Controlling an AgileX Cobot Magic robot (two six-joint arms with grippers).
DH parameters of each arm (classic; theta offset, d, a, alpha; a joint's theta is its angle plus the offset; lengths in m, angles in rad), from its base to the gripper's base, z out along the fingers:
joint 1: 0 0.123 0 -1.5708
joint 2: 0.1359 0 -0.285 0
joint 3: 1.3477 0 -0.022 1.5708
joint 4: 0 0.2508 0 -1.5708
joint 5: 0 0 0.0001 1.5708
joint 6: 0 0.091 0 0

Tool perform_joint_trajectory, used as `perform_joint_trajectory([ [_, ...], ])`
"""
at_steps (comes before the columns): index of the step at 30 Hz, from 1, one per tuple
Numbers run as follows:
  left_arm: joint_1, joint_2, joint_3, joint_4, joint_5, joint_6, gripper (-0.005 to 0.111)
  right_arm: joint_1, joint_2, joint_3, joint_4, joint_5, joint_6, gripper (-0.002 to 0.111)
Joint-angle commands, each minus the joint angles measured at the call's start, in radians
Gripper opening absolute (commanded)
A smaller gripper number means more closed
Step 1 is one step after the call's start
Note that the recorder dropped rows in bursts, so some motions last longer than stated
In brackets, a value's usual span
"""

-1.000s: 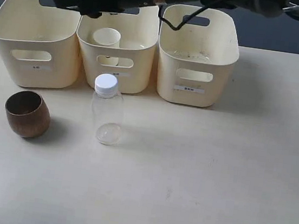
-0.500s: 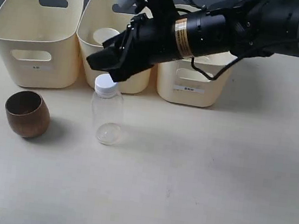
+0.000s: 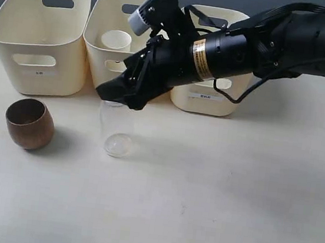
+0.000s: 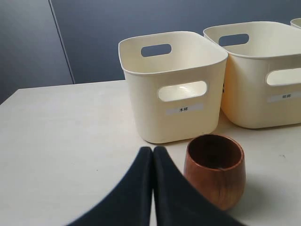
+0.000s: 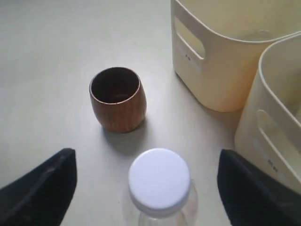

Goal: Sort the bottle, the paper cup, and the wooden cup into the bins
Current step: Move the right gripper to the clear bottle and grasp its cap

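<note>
Right hand (image 5: 146,183): black, spread wide apart, one finger on each side of the bottle's cap and clear of it; in the exterior view it (image 3: 121,96) sits right over the bottle's top, its arm reaching across from the right.
Left hand (image 4: 153,188): black fingers pressed together with nothing between them, well above the desk, some way off from the wooden cup.
Bottle (image 3: 115,130): small clear plastic bottle with a white screw cap (image 5: 159,179), upright on the desk in front of the middle bin, cap hidden under the right hand in the exterior view.
Wooden cup (image 3: 29,123): squat, rounded, dark brown, wide mouth up, standing on the desk left of the bottle and near the left bin.
Paper cup (image 3: 117,40): small, white, tapered, upright inside the middle bin.
Bins (image 3: 36,41): three cream plastic tubs with oval handle cut-outs and small front labels, in a row at the far side.
Desk (image 3: 230,195): pale beige, matte.
</note>
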Motion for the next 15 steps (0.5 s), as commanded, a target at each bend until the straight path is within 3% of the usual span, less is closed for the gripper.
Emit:
perform_joint_trajectory([
  [1,-0.003,0.003,-0.003,0.001,-0.008,0.0,0.0,-0.004,0.037,0.002,0.003,0.033,-0.008,0.078],
  [15,-0.003,0.003,-0.003,0.001,-0.008,0.0,0.0,-0.004,0.079,-0.002,0.112,0.051,-0.127,0.078],
])
